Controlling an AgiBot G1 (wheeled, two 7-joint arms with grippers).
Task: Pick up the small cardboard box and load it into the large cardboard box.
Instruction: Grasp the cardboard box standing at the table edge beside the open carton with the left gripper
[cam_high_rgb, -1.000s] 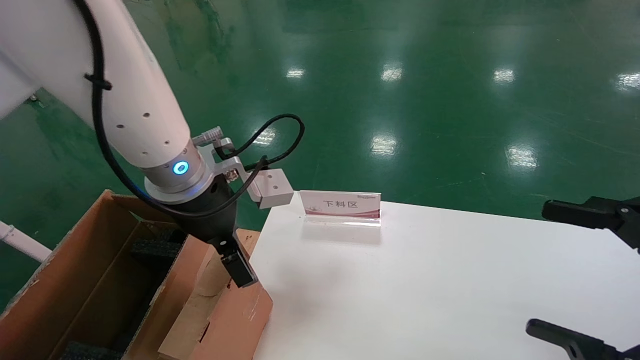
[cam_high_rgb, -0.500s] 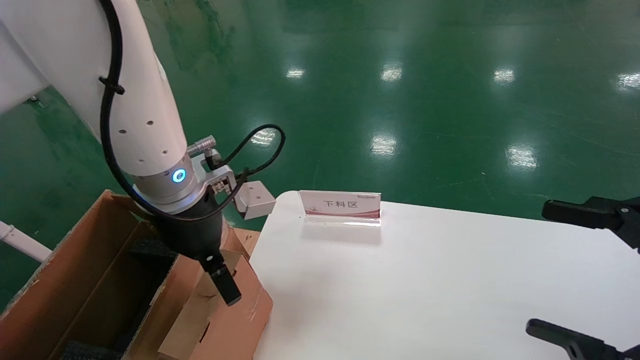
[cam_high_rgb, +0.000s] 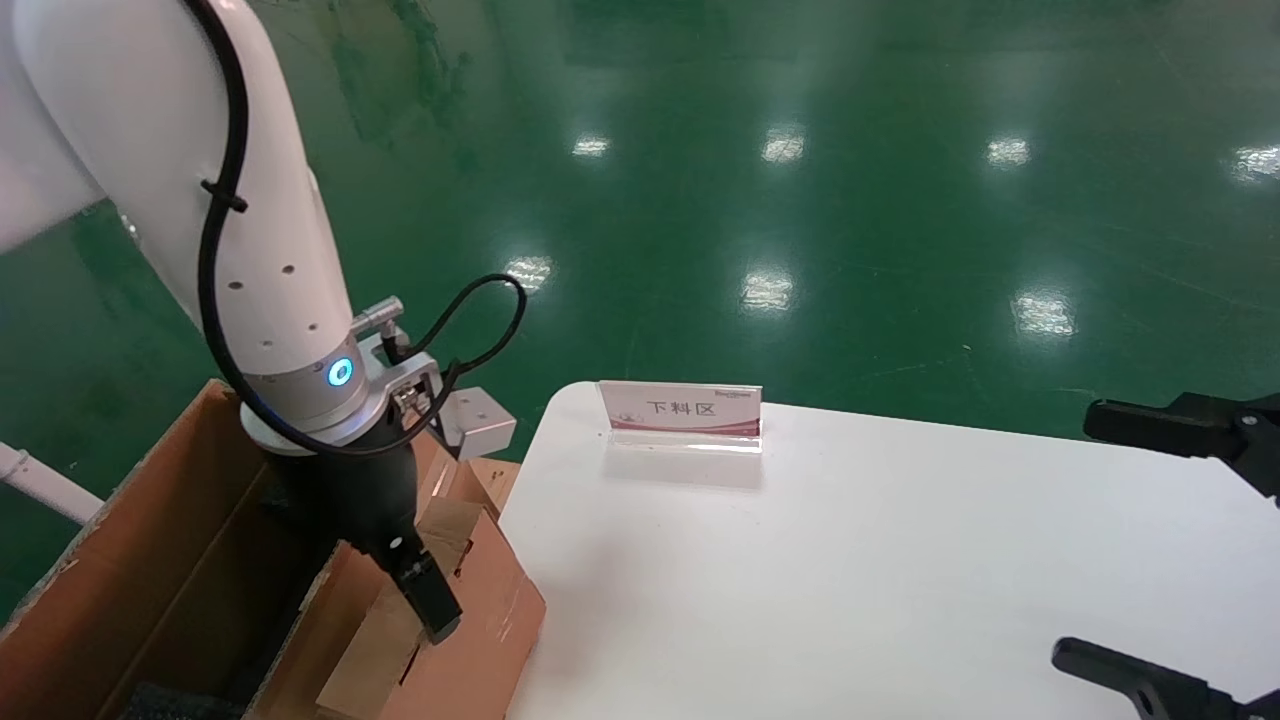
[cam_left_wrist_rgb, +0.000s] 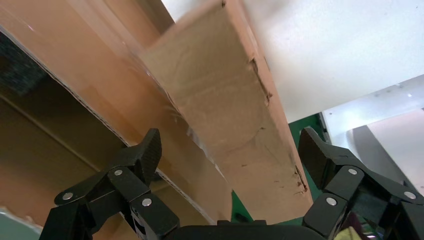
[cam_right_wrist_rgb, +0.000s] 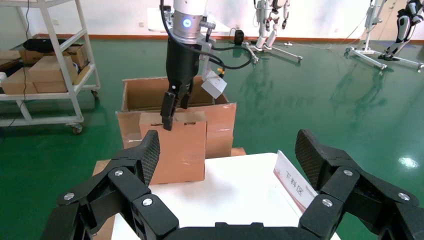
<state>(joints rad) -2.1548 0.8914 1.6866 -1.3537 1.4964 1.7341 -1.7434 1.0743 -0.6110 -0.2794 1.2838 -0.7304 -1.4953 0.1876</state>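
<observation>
The small cardboard box (cam_high_rgb: 490, 620), reddish-brown with a paler tan top, stands at the white table's left edge against the large cardboard box (cam_high_rgb: 120, 560). It also shows in the right wrist view (cam_right_wrist_rgb: 175, 150) and the left wrist view (cam_left_wrist_rgb: 225, 110). My left gripper (cam_high_rgb: 435, 625) hangs over its top, open, with the jaws wide on either side and not touching it (cam_left_wrist_rgb: 230, 137). The large box's taped flap (cam_left_wrist_rgb: 100, 100) and its black foam (cam_left_wrist_rgb: 15, 65) lie beside it. My right gripper (cam_high_rgb: 1075, 540) is open and empty at the table's right side.
The white table (cam_high_rgb: 850, 580) bears a small sign stand (cam_high_rgb: 682, 410) near its far edge. Green floor lies beyond. The right wrist view shows a shelf cart (cam_right_wrist_rgb: 50, 75) holding cartons behind the large box (cam_right_wrist_rgb: 220, 120).
My left gripper has moved down and to the left, nearer to me, along the small box's top. The right arm has not moved.
</observation>
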